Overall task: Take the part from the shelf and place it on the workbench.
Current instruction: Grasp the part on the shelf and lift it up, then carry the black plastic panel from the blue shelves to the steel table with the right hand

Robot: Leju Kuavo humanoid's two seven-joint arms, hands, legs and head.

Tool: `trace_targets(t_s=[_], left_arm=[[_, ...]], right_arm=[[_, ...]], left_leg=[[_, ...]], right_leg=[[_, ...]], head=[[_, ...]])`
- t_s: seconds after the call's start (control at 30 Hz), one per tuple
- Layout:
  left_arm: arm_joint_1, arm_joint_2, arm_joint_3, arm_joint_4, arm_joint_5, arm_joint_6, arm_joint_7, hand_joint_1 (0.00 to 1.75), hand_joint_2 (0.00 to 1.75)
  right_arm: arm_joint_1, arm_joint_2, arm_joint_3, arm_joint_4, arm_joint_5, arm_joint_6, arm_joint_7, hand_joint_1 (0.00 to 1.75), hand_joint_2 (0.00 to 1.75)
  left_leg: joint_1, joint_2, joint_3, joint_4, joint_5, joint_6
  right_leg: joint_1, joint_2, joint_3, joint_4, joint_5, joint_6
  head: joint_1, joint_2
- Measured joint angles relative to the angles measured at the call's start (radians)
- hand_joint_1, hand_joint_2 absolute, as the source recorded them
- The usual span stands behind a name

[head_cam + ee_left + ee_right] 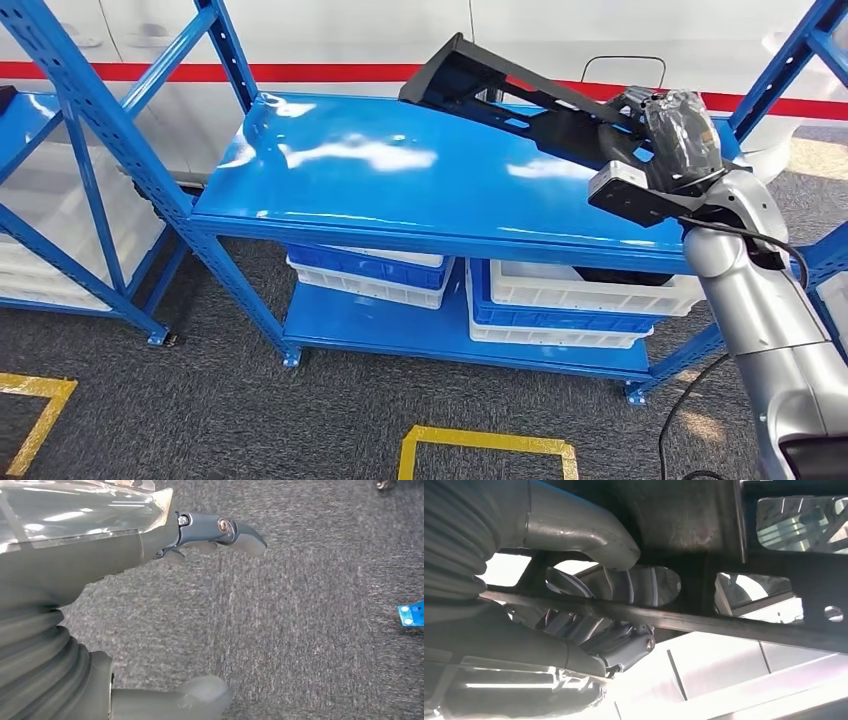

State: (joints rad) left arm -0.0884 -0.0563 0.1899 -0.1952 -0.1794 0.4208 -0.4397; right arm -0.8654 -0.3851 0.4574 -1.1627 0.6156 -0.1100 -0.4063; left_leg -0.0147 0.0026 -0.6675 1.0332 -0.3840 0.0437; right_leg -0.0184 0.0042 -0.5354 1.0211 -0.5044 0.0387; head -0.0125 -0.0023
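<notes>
Blue shelf point(400, 170), unlabelled black part point(520, 100)

Right hand point(589, 605): thumb over and darker fingers point(624, 647) under a bar of the black part point(744, 622). Part: openwork frame with cut-out windows.

right hand point(668, 135) gripping, left hand point(150, 580) open

no readable text, labels or numbers
</notes>
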Motion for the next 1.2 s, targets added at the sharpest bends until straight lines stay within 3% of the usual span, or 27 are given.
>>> trace_targets(t_s=[0.03, 0.1, 0.17, 0.2, 0.23, 0.27, 0.3, 0.37, 0.43, 0.5, 0.53, 0.6, 0.67, 0.7, 0.73, 0.77, 0.83, 0.9, 0.93, 0.97, 1.0, 1.03, 1.07, 1.17, 1.2], left_arm=[[0.001, 0.000, 0.000, 0.000, 0.000, 0.000, 0.000, 0.00, 1.75], [0.002, 0.000, 0.000, 0.000, -0.001, 0.000, -0.001, 0.00, 1.75], [0.002, 0.000, 0.000, 0.000, -0.001, 0.000, -0.001, 0.00, 1.75], [0.002, 0.000, 0.000, 0.000, -0.002, 0.000, -0.001, 0.00, 1.75], [0.002, 0.000, -0.001, 0.000, -0.004, 0.000, -0.001, 0.00, 1.75], [0.002, 0.000, -0.001, 0.000, -0.006, -0.001, -0.001, 0.00, 1.75], [0.002, 0.000, -0.001, 0.000, -0.008, -0.001, -0.001, 0.00, 1.75], [0.000, 0.001, -0.001, 0.000, -0.011, -0.001, -0.001, 0.00, 1.75], [-0.001, 0.002, -0.001, 0.000, -0.014, -0.001, 0.000, 0.00, 1.75], [-0.001, 0.003, -0.001, 0.000, -0.015, -0.001, 0.000, 0.00, 1.75], [-0.001, 0.003, -0.001, 0.000, -0.016, -0.001, 0.001, 0.00, 1.75], [-0.002, 0.003, -0.001, 0.000, -0.017, -0.001, 0.001, 0.00, 1.75], [-0.002, 0.004, -0.001, 0.000, -0.018, -0.001, 0.001, 0.00, 1.75], [-0.002, 0.004, -0.001, 0.000, -0.018, -0.001, 0.002, 0.00, 1.75], [-0.002, 0.004, -0.001, 0.000, -0.018, -0.001, 0.003, 0.00, 1.75], [-0.002, 0.004, -0.001, 0.000, -0.018, -0.002, 0.004, 0.00, 1.75], [-0.002, 0.003, -0.001, 0.000, -0.019, -0.006, 0.005, 0.00, 1.75], [-0.003, 0.004, -0.001, 0.000, -0.019, -0.008, 0.006, 0.00, 1.75], [-0.003, 0.004, -0.001, 0.000, -0.019, -0.009, 0.006, 0.00, 1.75], [-0.003, 0.004, -0.001, 0.000, -0.019, -0.009, 0.006, 0.00, 1.75], [-0.002, 0.006, -0.001, 0.000, -0.019, -0.009, 0.006, 0.00, 1.75], [0.000, 0.007, -0.001, 0.000, -0.019, -0.008, 0.006, 0.00, 1.75], [0.001, 0.007, -0.001, 0.000, -0.020, -0.009, 0.006, 0.00, 1.75], [0.001, 0.007, -0.001, 0.000, -0.021, -0.009, 0.005, 0.00, 1.75], [0.001, 0.007, -0.001, 0.000, -0.021, -0.010, 0.005, 0.00, 1.75]], right_arm=[[0.000, 0.001, 0.002, 0.002, 0.000, 0.000, -0.001, 1.75, 1.75], [0.000, 0.002, 0.005, 0.005, 0.000, -0.001, -0.003, 1.75, 1.75], [0.001, 0.003, 0.006, 0.007, 0.000, -0.001, -0.004, 1.75, 1.75], [0.003, 0.003, 0.007, 0.008, 0.000, -0.001, -0.004, 1.75, 1.75], [0.005, 0.003, 0.007, 0.008, 0.000, -0.002, -0.004, 1.75, 1.75], [0.007, 0.002, 0.008, 0.009, 0.000, -0.002, -0.005, 1.75, 1.75], [0.010, 0.001, 0.008, 0.008, 0.000, -0.002, -0.005, 1.75, 1.75], [0.011, -0.003, 0.006, 0.007, 0.000, -0.003, -0.005, 1.75, 1.75], [0.011, -0.007, 0.004, 0.006, -0.001, -0.004, -0.005, 1.75, 1.75], [0.015, -0.010, 0.003, 0.006, -0.001, -0.005, -0.005, 1.75, 1.75], [0.018, -0.012, 0.003, 0.006, -0.001, -0.005, -0.005, 1.75, 1.75], [0.022, -0.017, 0.002, 0.006, -0.002, -0.005, -0.005, 1.75, 1.75], [0.025, -0.021, 0.002, 0.005, -0.002, -0.005, -0.005, 1.75, 1.75], [0.028, -0.022, 0.002, 0.005, -0.002, -0.005, -0.005, 1.75, 1.75], [0.031, -0.022, 0.002, 0.005, -0.002, -0.005, -0.005, 1.75, 1.75], [0.033, -0.023, 0.002, 0.005, -0.002, -0.005, -0.005, 1.75, 1.75], [0.034, -0.023, 0.001, 0.005, -0.002, -0.006, -0.005, 1.75, 1.75], [0.034, -0.023, -0.002, 0.003, -0.002, -0.006, -0.005, 1.75, 1.75], [0.034, -0.022, -0.003, 0.001, -0.002, -0.006, -0.005, 1.75, 1.75], [0.034, -0.022, -0.003, 0.000, -0.002, -0.006, -0.005, 1.75, 1.75], [0.034, -0.022, -0.003, 0.000, -0.001, -0.006, -0.005, 1.75, 1.75], [0.034, -0.021, -0.002, 0.000, 0.000, -0.007, -0.005, 1.75, 1.75], [0.034, -0.020, -0.002, 0.001, 0.002, -0.007, -0.004, 1.75, 1.75], [0.035, -0.019, -0.002, 0.000, 0.005, -0.010, -0.003, 1.75, 1.75], [0.036, -0.019, -0.002, 0.000, 0.005, -0.011, -0.002, 1.75, 1.75]], left_leg=[[0.002, -0.002, -0.009, 0.012, -0.017, -0.006], [0.010, -0.005, -0.036, 0.083, -0.096, -0.021], [0.018, -0.005, -0.066, 0.204, -0.177, -0.033], [0.021, -0.005, -0.070, 0.248, -0.189, -0.037], [0.025, -0.005, -0.062, 0.266, -0.182, -0.039], [0.028, -0.005, -0.035, 0.245, -0.160, -0.040], [0.030, -0.005, 0.009, 0.190, -0.134, -0.039], [0.029, -0.008, 0.099, 0.061, -0.114, -0.033], [0.022, -0.011, 0.132, 0.000, -0.121, -0.027], [0.017, -0.010, 0.128, -0.011, -0.108, -0.012], [0.017, -0.008, 0.123, -0.018, -0.097, -0.001], [0.018, -0.004, 0.105, -0.029, -0.071, 0.021], [0.013, -0.003, 0.077, -0.030, -0.050, 0.031], [0.010, -0.003, 0.063, -0.029, -0.039, 0.031], [0.008, -0.003, 0.048, -0.028, -0.028, 0.032], [0.007, -0.002, 0.034, -0.027, -0.017, 0.031], [0.006, -0.003, 0.007, -0.023, 0.003, 0.026], [0.002, -0.004, -0.013, -0.018, 0.023, 0.017], [0.001, -0.005, -0.018, -0.017, 0.032, 0.012], [-0.001, -0.005, -0.021, -0.018, 0.042, 0.008], [-0.001, -0.006, -0.025, -0.020, 0.050, 0.003], [0.001, -0.007, -0.031, -0.016, 0.044, -0.002], [0.003, -0.008, -0.040, 0.002, 0.016, -0.008], [0.017, -0.007, -0.080, 0.167, -0.141, -0.032], [0.022, -0.007, -0.088, 0.231, -0.170, -0.039]], right_leg=[[-0.004, -0.002, -0.006, 0.000, 0.007, -0.010], [-0.009, -0.004, -0.022, -0.001, 0.023, -0.030], [-0.008, -0.006, -0.039, 0.000, 0.038, -0.037], [-0.007, -0.006, -0.047, 0.001, 0.044, -0.036], [-0.008, -0.006, -0.055, 0.001, 0.050, -0.034], [-0.008, -0.006, -0.061, 0.002, 0.056, -0.031], [-0.008, -0.006, -0.065, 0.002, 0.060, -0.028], [-0.007, -0.006, -0.072, 0.002, 0.069, -0.018], [-0.007, -0.008, -0.077, 0.001, 0.081, -0.001], [-0.008, -0.008, -0.083, -0.001, 0.090, 0.016], [-0.007, -0.007, -0.092, 0.007, 0.079, 0.017], [-0.004, -0.005, -0.124, 0.074, 0.018, 0.006], [-0.002, -0.005, -0.160, 0.200, -0.060, -0.006], [-0.002, -0.005, -0.169, 0.253, -0.078, -0.005], [-0.002, -0.005, -0.165, 0.280, -0.079, 0.002], [-0.001, -0.005, -0.145, 0.272, -0.062, 0.011], [-0.001, -0.005, -0.059, 0.165, -0.024, 0.023], [0.005, -0.004, 0.033, 0.027, -0.026, 0.015], [0.009, -0.003, 0.052, -0.012, -0.034, 0.008], [0.012, -0.003, 0.057, -0.029, -0.036, 0.001], [0.007, -0.003, 0.048, -0.028, -0.029, -0.006], [0.003, -0.005, 0.041, -0.028, -0.019, -0.014], [-0.002, -0.007, 0.033, -0.029, -0.007, -0.023], [-0.006, -0.010, -0.005, -0.027, 0.032, -0.041], [-0.005, -0.010, -0.020, -0.026, 0.044, -0.040]], head=[[-0.002, 0.000], [-0.004, 0.000], [-0.006, 0.000], [-0.006, 0.000], [-0.006, 0.000], [-0.006, 0.000], [-0.006, 0.000], [-0.005, 0.000], [-0.005, 0.000], [-0.005, 0.000], [-0.004, 0.000], [-0.003, 0.000], [-0.003, 0.000], [-0.004, 0.000], [-0.004, 0.000], [-0.003, 0.000], [-0.003, 0.000], [-0.005, 0.000], [-0.005, 0.000], [-0.006, 0.000], [-0.007, 0.000], [-0.007, 0.000], [-0.008, 0.000], [-0.012, 0.000], [-0.013, 0.000]])
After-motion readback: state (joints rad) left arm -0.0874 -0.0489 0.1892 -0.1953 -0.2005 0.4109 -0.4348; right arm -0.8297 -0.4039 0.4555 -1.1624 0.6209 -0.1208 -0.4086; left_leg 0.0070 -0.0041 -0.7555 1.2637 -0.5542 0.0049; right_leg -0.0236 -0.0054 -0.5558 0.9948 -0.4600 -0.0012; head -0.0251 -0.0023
